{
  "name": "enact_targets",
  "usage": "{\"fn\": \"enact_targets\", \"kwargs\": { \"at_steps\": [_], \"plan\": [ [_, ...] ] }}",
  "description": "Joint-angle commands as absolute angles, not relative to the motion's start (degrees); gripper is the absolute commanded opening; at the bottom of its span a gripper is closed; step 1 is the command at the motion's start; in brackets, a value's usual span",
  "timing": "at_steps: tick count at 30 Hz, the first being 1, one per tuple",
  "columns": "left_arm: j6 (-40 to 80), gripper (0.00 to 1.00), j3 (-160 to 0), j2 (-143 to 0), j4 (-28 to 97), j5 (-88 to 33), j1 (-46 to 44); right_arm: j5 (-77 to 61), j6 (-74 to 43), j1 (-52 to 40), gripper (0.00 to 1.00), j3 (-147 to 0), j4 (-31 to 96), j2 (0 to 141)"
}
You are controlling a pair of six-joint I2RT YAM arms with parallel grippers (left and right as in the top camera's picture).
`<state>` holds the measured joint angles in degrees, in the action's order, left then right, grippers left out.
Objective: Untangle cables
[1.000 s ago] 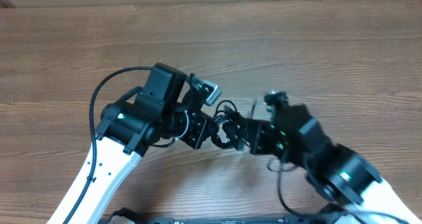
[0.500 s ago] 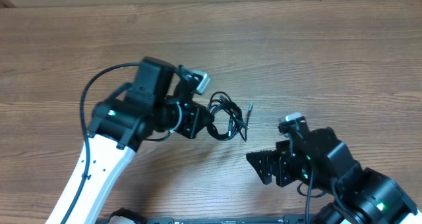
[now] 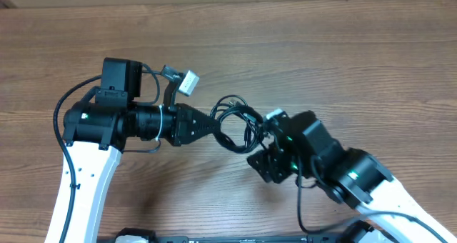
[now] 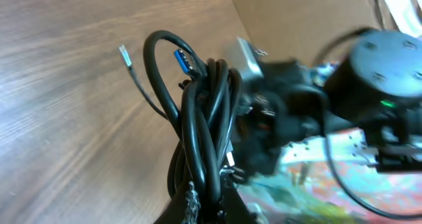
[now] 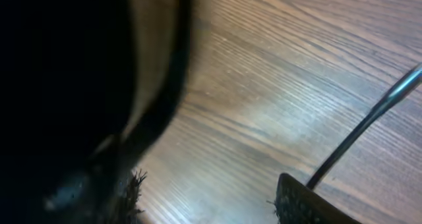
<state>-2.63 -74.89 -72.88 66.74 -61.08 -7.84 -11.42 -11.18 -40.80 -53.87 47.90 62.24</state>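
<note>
left claw [image 3: 212, 126] still clenches the cables [image 3: 240, 121] at mid-frame; right claw [image 3: 261, 156], jaws spread, is back from lower right, likely to pull a strand free.

No legible text, labels, brands or numbers in any view. Checked the small white block [image 3: 188, 81] in the overhead view (too small to resolve any print). Checked the colourful patch [image 4: 310, 184] low in the left wrist view (blurred, nothing readable). No markings made out on the cables [image 4: 206, 112] or the wooden table [image 3: 335, 50].
</note>
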Motion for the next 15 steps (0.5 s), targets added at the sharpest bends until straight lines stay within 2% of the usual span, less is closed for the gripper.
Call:
{"fn": "enact_targets", "kwargs": {
  "at_steps": [1, 2, 5, 6, 15],
  "plan": [
    [-7.14, 0.04, -75.83, -71.83, 69.65, -63.66, -7.46, -7.35, -9.74, -40.66, 0.63, -54.72, 46.02, 64.42],
    [-7.14, 0.04, -75.83, -71.83, 70.54, -62.11, -7.46, -6.42, -9.74, -40.66, 0.55, -54.72, 45.43, 64.82],
    [-7.07, 0.04, -75.83, -71.83, 72.07, -55.99, -7.46, -6.07, -10.02, -40.66, 0.13, -54.74, 45.15, 64.99],
    [-7.07, 0.04, -75.83, -71.83, 72.25, -54.33, -7.46, -6.15, -10.48, -40.66, 0.06, -54.78, 45.43, 64.79],
    [-3.53, 0.04, -75.81, -71.90, 67.75, -41.47, -7.42, -32.12, -10.83, -40.66, 0.04, -56.01, 47.03, 57.65]
  ]
}}
